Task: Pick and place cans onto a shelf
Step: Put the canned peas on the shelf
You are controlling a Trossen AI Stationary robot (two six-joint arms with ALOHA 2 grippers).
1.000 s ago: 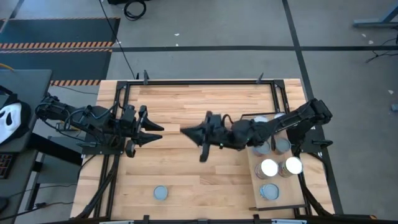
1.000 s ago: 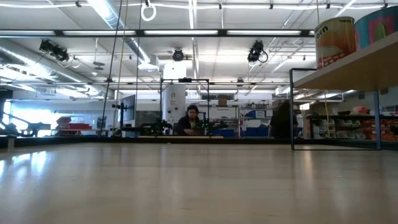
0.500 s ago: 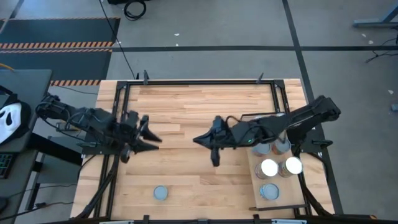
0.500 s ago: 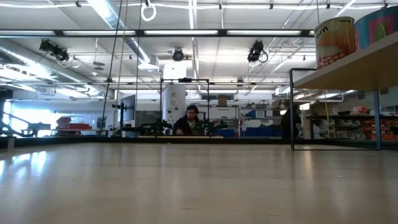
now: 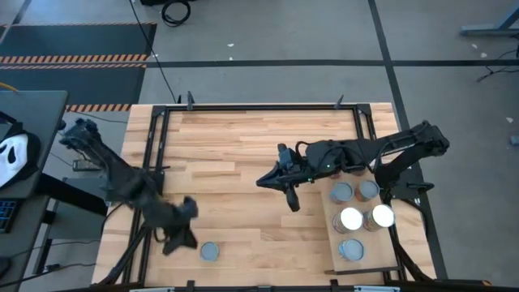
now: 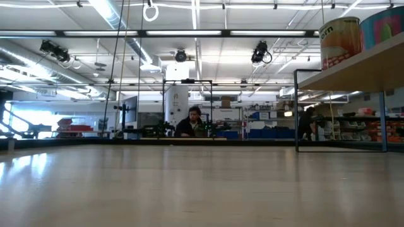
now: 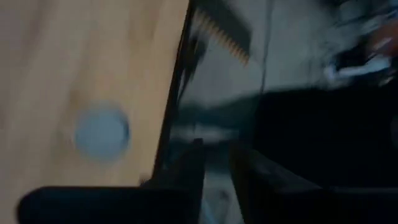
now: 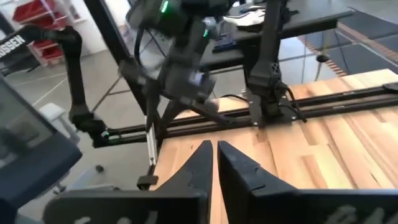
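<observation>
One silver-grey can stands alone on its base near the table's near edge; it also shows in the left wrist view. My left gripper hovers just left of it, open by a narrow gap and empty. The shelf is a pale board with a black edge at the table's right. Several cans stand on it, two of them shiny white. The low view shows the shelf raised, with an orange-sided can on it. My right gripper is shut and empty over mid-table, pointing left.
A black metal frame runs round the slatted tabletop, with a rail along the left side. Bare wood lies between the lone can and the shelf. People show far off in the room behind the table.
My left gripper has swung quickly from the table's left middle toward the near edge, turning as it went. It now sits beside the lone can. My right gripper has drawn back a little toward the table's right. The cans have not moved.
</observation>
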